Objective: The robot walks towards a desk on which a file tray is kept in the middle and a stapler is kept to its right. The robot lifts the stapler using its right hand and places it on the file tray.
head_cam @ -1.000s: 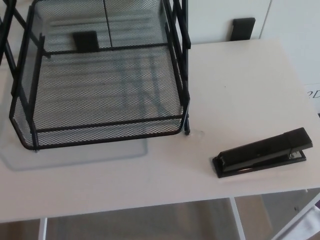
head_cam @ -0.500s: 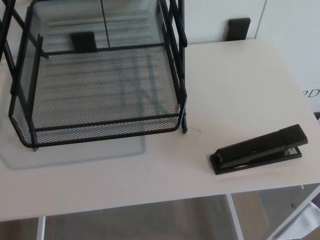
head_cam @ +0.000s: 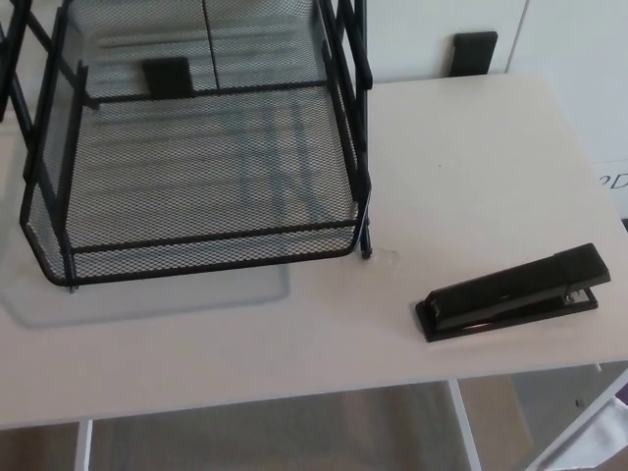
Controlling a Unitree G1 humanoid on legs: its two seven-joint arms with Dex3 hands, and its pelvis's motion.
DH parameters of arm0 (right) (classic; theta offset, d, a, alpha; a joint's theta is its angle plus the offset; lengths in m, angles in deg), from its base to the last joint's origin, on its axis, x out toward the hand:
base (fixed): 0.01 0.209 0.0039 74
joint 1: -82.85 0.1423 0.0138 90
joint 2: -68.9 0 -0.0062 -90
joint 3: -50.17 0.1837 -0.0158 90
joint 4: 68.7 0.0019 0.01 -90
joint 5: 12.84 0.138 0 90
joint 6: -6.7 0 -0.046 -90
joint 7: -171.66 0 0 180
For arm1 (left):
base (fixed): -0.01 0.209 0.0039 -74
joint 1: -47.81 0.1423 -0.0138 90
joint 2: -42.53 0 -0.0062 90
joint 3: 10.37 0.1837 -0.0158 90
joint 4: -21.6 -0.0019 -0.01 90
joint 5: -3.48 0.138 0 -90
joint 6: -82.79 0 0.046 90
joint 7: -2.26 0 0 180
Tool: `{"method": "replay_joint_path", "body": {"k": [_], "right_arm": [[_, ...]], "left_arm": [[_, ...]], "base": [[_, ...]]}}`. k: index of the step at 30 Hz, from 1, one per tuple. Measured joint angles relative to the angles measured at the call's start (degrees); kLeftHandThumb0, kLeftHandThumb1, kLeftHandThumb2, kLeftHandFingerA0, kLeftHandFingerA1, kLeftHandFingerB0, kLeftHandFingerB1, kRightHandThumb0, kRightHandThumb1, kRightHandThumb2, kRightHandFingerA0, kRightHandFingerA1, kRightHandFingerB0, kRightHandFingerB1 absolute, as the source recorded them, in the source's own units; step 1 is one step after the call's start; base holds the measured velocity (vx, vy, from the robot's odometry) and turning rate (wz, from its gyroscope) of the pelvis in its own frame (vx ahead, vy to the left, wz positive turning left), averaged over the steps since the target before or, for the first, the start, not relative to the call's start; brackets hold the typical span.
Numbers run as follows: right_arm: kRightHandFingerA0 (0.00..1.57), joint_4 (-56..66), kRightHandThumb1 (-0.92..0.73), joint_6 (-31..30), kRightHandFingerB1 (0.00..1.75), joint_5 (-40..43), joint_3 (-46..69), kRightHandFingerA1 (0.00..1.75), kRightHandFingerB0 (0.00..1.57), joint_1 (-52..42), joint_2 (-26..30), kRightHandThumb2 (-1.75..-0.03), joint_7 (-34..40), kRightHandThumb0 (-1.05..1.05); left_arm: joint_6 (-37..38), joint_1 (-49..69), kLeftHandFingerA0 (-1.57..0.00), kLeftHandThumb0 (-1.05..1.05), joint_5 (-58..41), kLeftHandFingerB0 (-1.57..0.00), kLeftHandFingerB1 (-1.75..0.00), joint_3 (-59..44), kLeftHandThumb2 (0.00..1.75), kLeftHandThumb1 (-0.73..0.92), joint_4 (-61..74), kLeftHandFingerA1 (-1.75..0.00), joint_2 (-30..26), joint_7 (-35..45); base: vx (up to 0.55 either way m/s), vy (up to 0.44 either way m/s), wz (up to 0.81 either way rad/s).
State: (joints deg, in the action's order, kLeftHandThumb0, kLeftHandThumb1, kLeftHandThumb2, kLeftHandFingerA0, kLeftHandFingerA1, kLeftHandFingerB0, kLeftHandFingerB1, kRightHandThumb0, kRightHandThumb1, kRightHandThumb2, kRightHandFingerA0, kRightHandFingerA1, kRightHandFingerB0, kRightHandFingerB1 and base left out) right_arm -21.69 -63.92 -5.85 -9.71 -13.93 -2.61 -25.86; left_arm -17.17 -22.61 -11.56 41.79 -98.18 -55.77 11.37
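Bright, even light; the file tray (head_cam: 196, 249) casts a soft shadow forward.

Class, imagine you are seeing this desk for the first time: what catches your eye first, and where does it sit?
A large black mesh file tray takes up the left and back of the white desk. To its right and apart from it, a black stapler lies flat near the desk's front edge.
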Motion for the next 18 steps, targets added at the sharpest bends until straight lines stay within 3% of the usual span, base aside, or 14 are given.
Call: {"method": "replay_joint_path", "body": {"k": [1, 2, 3, 4, 5, 6, 7, 8, 9, 11, 12, 14, 16, 18], "right_arm": [[0.05, 1.9, -0.59, -0.7, 0.81, 0.5, 1.0, 1.18, 0.0, 1.6, 0.2, -0.58, 0.1, -0.97], [0.05, 3.3, -0.59, -1.5, 0.81, 1.1, 1.9, 1.18, 0.0, 4.0, 0.7, -0.58, 0.5, -0.97], [0.23, 4.4, -0.43, -2.2, 0.77, 1.5, 2.6, 1.0, 0.1, 6.1, 1.3, -0.86, 0.8, -1.03], [0.1, 4.8, -0.53, -2.5, 1.1, 1.9, 3.1, 1.45, 0.07, 8.0, 1.8, -0.6, 1.1, -1.05], [0.0, 5.6, -0.57, -2.8, 1.03, 2.3, 3.4, 1.34, 0.0, 10.7, 2.3, -0.56, 1.5, -1.05], [0.08, 6.4, -0.39, -3.2, 0.8, 2.4, 3.5, 0.92, 0.03, 12.6, 2.4, -0.88, 1.7, -1.05], [0.03, 8.0, -0.09, -3.9, 0.63, 2.5, 3.3, 0.65, 0.0, 14.7, 2.5, -0.87, 1.9, -0.54], [0.03, 9.4, -0.09, -4.6, 0.63, 2.6, 3.0, 0.65, 0.0, 16.6, 2.7, -0.87, 2.1, -0.54], [0.0, 11.3, -0.54, -5.4, 0.63, 2.8, 2.6, 0.91, 0.0, 18.7, 2.8, -0.58, 2.1, -0.98], [0.0, 15.1, -0.52, -7.0, 0.6, 3.1, 1.8, 0.85, 0.0, 21.9, 3.4, -0.57, 2.1, -0.91], [0.0, 16.4, -0.39, -7.5, 0.36, 3.2, 1.6, 0.52, 0.0, 22.6, 3.5, -0.87, 2.1, -0.73], [0.0, 21.1, -0.53, -9.4, 0.16, 3.3, -0.4, 0.46, 0.0, 24.2, 3.6, -0.67, 1.9, -0.65], [0.0, 24.9, -0.38, -10.7, 0.17, 3.2, -3.1, 0.26, 0.0, 25.1, 3.7, -0.81, 1.4, -0.66], [0.0, 28.6, -0.44, -12.0, 0.02, 2.9, -6.5, 0.15, 0.0, 25.9, 3.8, -0.77, 0.5, -0.81]], "left_arm": [[0.0, -0.6, -0.5, -0.61, -0.3, -0.37, -0.53, -1.2, 0.9, 0.53, 0.1, -0.62, 0.0, -0.5], [-0.1, -1.2, -0.5, -0.61, -0.8, -0.37, -0.53, -2.5, 0.9, 0.53, 0.0, -0.62, 0.1, -1.1], [-0.1, -1.7, -0.53, -0.56, -1.1, -0.45, -0.42, -3.5, 0.6, 0.68, 0.1, -0.49, 0.2, -1.7], [-0.1, -2.1, -0.52, -0.56, -1.3, -0.48, -0.42, -4.1, 0.6, 0.68, -0.1, -0.48, 0.3, -2.0], [-0.1, -2.4, -0.54, -0.59, -1.5, -0.48, -0.44, -4.5, 0.63, 0.62, -0.1, -0.5, 0.4, -2.5], [-0.1, -2.5, -0.54, -0.57, -1.6, -0.51, -0.44, -4.7, 0.6, 0.67, -0.2, -0.51, 0.6, -2.7], [-0.2, -2.5, -0.53, -0.58, -1.8, -0.49, -0.43, -4.8, 0.6, 0.68, -0.1, -0.51, 0.9, -3.0], [-0.2, -2.5, -0.53, -0.58, -1.9, -0.49, -0.43, -4.8, 0.6, 0.68, 0.3, -0.51, 1.5, -3.3], [-0.2, -2.4, -0.51, -0.58, -2.0, -0.46, -0.41, -4.8, 0.6, 0.68, 0.7, -0.49, 2.0, -3.5], [-0.2, -2.3, -0.49, -0.58, -2.0, -0.46, -0.41, -4.8, 0.6, 0.68, 1.0, -0.48, 2.5, -3.7], [-0.2, -2.2, -0.46, -0.59, -2.0, -0.41, -0.39, -4.8, 0.61, 0.69, 1.0, -0.48, 2.6, -3.7], [-0.2, -1.9, -0.47, -0.62, -2.0, -0.4, -0.4, -4.7, 0.64, 0.63, 0.9, -0.48, 2.7, -3.8], [-0.2, -1.7, -0.5, -0.59, -1.9, -0.45, -0.4, -4.5, 0.61, 0.69, 0.9, -0.47, 2.7, -3.8], [-0.2, -1.5, -0.51, -0.58, -1.9, -0.45, -0.4, -4.4, 0.61, 0.69, 0.7, -0.48, 2.7, -4.0]], "base": [[0.0, 0.0, 0.0], [0.0, 0.0, 0.0], [0.0, 0.0, 0.0], [0.0, 0.0, 0.0], [0.0, 0.0, 0.0], [0.0, 0.0, 0.0], [0.0, 0.0, 0.0], [0.0, 0.0, 0.0], [0.0, 0.0, 0.0], [0.0, 0.0, 0.0], [0.0, 0.0, 0.0], [0.0, 0.0, 0.0], [0.0, 0.0, 0.0], [0.0, 0.0, 0.0]]}}
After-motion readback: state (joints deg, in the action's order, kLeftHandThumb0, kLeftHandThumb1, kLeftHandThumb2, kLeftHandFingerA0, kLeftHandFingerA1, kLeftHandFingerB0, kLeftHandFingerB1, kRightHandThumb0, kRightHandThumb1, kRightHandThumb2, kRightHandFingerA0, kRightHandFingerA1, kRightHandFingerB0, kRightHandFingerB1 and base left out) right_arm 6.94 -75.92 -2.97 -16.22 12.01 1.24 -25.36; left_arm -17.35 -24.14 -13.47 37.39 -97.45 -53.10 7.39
